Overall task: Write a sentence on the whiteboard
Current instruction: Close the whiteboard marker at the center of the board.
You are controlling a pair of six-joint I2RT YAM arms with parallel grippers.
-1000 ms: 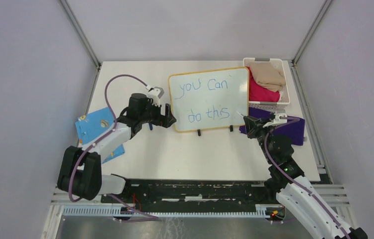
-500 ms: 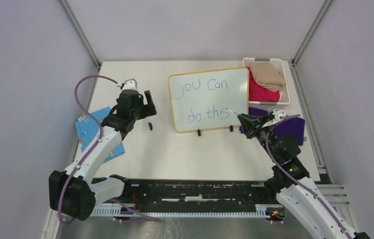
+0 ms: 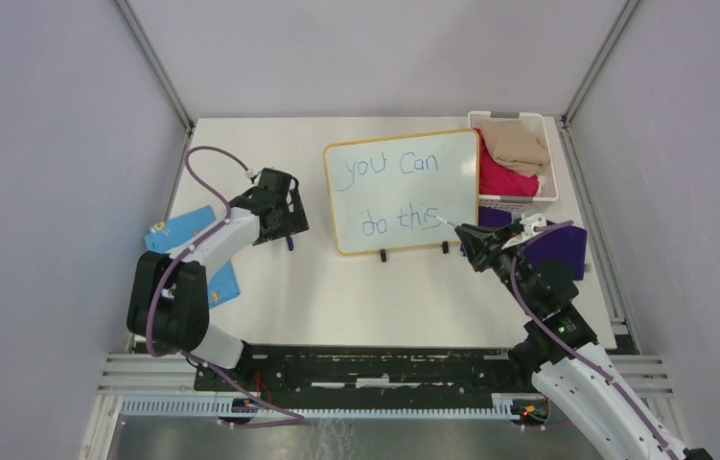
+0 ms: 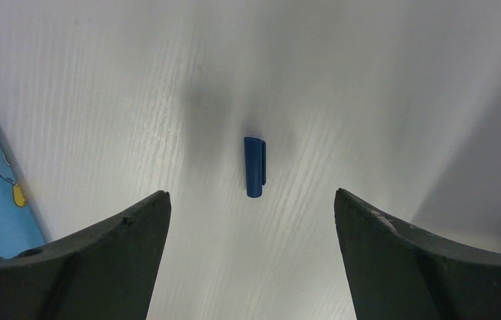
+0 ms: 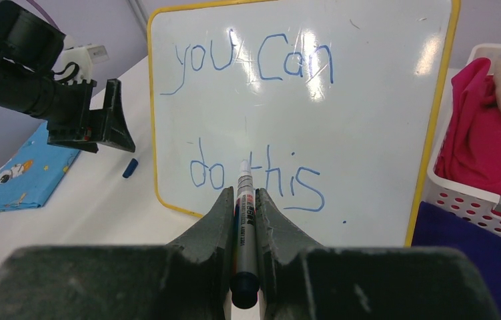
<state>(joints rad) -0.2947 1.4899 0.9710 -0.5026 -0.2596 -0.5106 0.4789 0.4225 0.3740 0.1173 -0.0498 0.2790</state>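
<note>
- Finishing up: the sentence [image 3: 413, 164] looks complete on the whiteboard [image 3: 461, 182], at the tabletop's [image 3: 365, 297] 12 o'clock.
- Right end effector [image 5: 246, 193] clamps the marker [image 5: 245, 227] by "this".
- Left end effector [image 3: 286, 218] gapes over the cap [image 4: 255, 167]; recapping probably follows.

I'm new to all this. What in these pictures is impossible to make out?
- Right wrist view: whether the marker tip touches the whiteboard; it is seen along its own length.
- Same view: the marker's label print is too small to read.
- Same view: the basket is cut off by the right edge.
- Top view: the blue cloth is partly hidden under the left arm.
</note>
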